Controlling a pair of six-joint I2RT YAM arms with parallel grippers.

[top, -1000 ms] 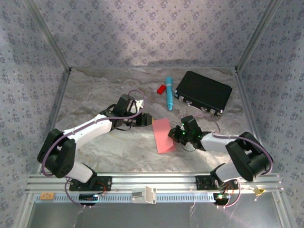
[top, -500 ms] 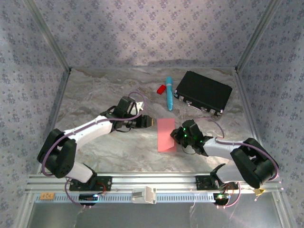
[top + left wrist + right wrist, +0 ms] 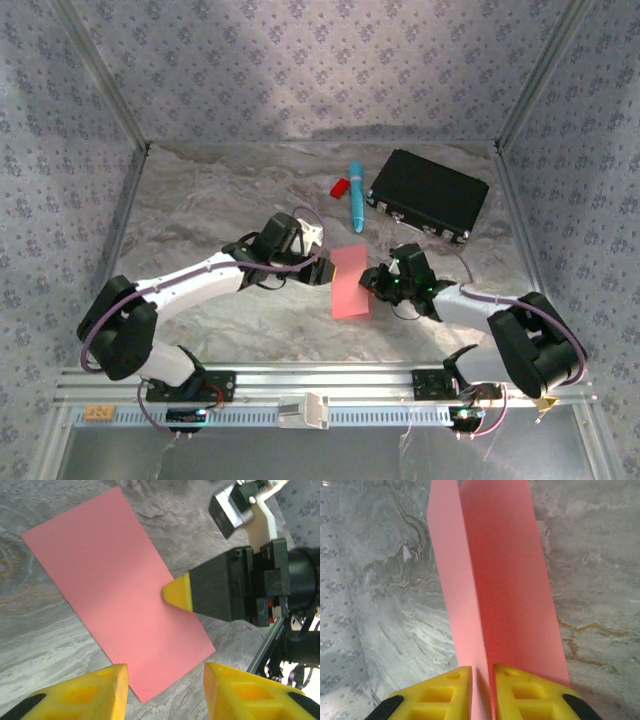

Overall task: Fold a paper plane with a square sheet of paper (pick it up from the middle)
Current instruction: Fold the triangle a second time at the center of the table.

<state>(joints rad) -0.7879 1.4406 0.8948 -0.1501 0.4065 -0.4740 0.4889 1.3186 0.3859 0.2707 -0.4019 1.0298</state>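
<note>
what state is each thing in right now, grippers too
square sheet of paper: folded in half, not yet a plane
left gripper: open, over the paper's corner
right gripper: almost closed around the paper's edge, grip unclear
black case: closed, lying flat
blue pen: lying flat

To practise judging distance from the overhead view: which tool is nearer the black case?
Right. The right tool is at the pink paper's right edge, on the black case's side. The left tool is at the paper's left edge, farther from the case.
</note>
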